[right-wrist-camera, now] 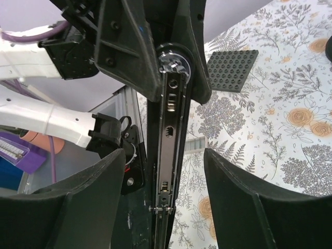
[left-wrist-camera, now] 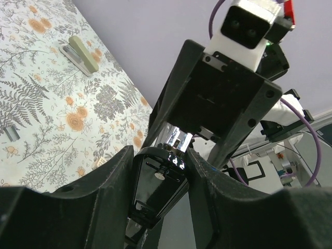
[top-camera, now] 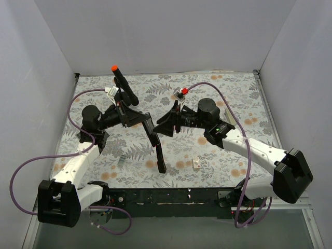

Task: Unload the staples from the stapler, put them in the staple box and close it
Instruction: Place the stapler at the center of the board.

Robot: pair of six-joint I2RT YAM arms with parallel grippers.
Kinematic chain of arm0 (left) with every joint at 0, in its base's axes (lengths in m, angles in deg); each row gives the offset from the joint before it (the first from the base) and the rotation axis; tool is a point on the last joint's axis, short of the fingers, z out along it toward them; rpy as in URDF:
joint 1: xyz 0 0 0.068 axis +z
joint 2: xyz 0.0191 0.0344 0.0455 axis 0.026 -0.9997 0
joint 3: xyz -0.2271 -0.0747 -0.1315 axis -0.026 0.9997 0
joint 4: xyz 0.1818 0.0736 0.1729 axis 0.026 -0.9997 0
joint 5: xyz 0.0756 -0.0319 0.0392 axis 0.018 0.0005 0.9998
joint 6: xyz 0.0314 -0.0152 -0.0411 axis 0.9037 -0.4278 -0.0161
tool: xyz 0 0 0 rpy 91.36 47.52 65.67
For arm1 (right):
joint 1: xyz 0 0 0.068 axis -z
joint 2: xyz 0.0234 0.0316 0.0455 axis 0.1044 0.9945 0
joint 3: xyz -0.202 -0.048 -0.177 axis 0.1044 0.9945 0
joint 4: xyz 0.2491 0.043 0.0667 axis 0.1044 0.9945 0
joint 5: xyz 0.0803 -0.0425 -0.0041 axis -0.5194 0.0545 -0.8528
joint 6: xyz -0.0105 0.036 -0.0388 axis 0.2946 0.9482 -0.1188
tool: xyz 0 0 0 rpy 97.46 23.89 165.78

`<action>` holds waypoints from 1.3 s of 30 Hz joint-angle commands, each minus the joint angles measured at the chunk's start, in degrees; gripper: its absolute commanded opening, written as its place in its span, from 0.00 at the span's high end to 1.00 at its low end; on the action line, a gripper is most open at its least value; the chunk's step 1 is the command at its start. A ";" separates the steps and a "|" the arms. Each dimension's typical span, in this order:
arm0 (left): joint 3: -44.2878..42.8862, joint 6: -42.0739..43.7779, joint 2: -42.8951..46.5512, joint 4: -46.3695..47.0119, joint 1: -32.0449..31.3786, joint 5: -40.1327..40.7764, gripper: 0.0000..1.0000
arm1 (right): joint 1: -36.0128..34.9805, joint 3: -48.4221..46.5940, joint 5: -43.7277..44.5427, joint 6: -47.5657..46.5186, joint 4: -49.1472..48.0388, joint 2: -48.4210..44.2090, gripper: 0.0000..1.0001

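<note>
Close to the arm bases, on the floral counter, I see 2 small loose pieces: a silvery bit on the left and a pale block on the right. Between them is the lower end of the stapler; I can't tell whether that tip touches the counter. From there it slants up and away to the left hand, which is clamped on its upper end. On the left wrist camera, both fingers press against the black body, with a chrome part showing just past them. The right hand faces the left one, just beside it. On its own wrist camera the fingers stand spread wide. The stapler's silvery slotted inner arm runs between them and touches neither. A dark studded plate lies on the counter beyond. Farthest back, a black post with an orange tip stands near the left arm's wrist.
</note>
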 commanded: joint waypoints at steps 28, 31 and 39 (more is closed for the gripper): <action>-3.59 1.56 1.15 -5.05 -0.21 0.12 0.09 | -0.22 0.10 8.42 -4.34 5.74 -0.16 0.99; -5.25 4.89 0.80 -9.76 -0.12 -0.67 0.02 | 3.03 0.10 7.46 -4.52 9.52 -1.21 0.99; -2.90 20.27 3.35 -25.87 -0.21 10.56 0.02 | 6.03 -16.66 20.88 -16.19 38.59 2.62 0.99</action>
